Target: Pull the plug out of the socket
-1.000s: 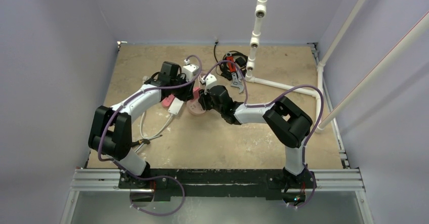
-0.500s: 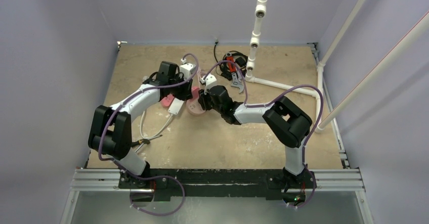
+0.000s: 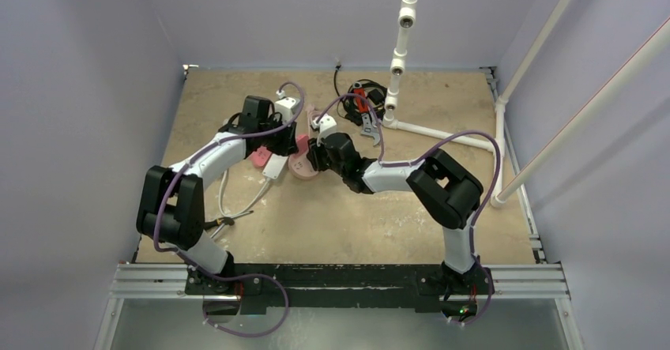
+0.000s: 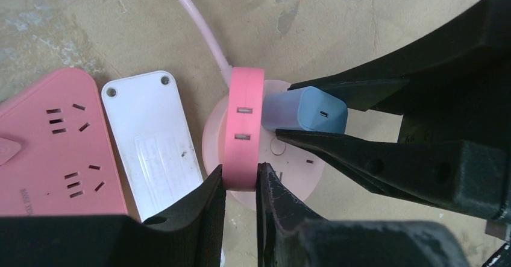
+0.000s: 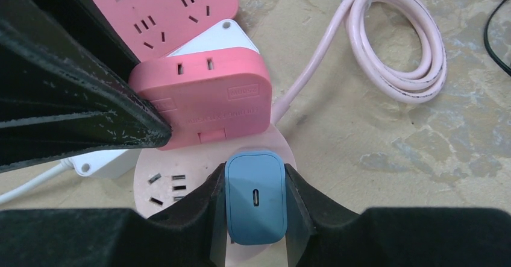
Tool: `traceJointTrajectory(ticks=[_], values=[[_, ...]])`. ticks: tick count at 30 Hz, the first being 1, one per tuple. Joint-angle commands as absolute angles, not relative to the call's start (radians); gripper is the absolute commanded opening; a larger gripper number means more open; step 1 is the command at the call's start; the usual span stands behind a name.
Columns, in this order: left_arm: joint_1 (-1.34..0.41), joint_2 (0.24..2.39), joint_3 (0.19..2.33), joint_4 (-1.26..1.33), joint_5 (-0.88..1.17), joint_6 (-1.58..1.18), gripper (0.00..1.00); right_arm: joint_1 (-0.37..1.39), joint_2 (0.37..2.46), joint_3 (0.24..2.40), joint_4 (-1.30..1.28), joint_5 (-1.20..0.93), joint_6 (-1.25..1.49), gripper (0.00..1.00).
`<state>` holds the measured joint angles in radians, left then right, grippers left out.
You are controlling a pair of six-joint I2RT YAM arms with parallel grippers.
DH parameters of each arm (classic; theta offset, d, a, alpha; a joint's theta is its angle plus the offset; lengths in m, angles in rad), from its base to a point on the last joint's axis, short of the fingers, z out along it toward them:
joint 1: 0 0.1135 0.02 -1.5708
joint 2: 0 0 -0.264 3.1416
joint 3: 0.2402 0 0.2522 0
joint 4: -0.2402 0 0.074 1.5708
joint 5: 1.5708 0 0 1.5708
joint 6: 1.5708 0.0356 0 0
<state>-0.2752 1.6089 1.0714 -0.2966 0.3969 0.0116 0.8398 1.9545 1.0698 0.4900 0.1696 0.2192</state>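
as the right claw (image 5: 253, 178) squeezes the light-blue plug (image 5: 254, 197) from both sides, the plug sits over the face of the round pale-pink socket (image 5: 187, 158), just beside an upright pink block (image 4: 244, 116). left claw (image 4: 240, 176) is clamped on that block's thin edge. prongs hidden, can't tell if they're seated. the pink cord (image 5: 398, 44) lies coiled on the surface (image 5: 391, 158).

Overhead camera looks down from behind; both wrist cameras closely share the plug (image 4: 304, 109).
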Motion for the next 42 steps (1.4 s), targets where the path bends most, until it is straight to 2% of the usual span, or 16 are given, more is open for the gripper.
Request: traceJointTrajectory(ticks=[1, 8, 16, 20, 29, 37, 42], values=[[-0.301, 1.484, 1.053, -0.183, 0.443, 0.07, 0.0, 0.844, 2.009, 1.087, 0.386, 0.212, 0.251, 0.0], [-0.304, 1.506, 1.07, -0.221, 0.508, 0.088, 0.0, 0.844, 2.002, 1.083, 0.386, 0.209, 0.253, 0.0], [-0.267, 1.528, 1.086, -0.231, 0.306, 0.028, 0.0, 0.845, 1.985, 1.069, 0.406, 0.2, 0.226, 0.0], [-0.21, 1.587, 1.115, -0.248, 0.271, -0.044, 0.0, 0.847, 1.978, 1.065, 0.415, 0.19, 0.216, 0.0], [-0.147, 1.619, 1.124, -0.225, 0.336, -0.09, 0.0, 0.847, 1.98, 1.068, 0.419, 0.197, 0.21, 0.0], [-0.302, 1.498, 1.062, -0.205, 0.348, 0.03, 0.0, 0.845, 2.008, 1.087, 0.382, 0.202, 0.247, 0.0], [-0.328, 1.463, 1.045, -0.213, 0.388, 0.036, 0.0, 0.844, 2.012, 1.091, 0.375, 0.214, 0.256, 0.0]])
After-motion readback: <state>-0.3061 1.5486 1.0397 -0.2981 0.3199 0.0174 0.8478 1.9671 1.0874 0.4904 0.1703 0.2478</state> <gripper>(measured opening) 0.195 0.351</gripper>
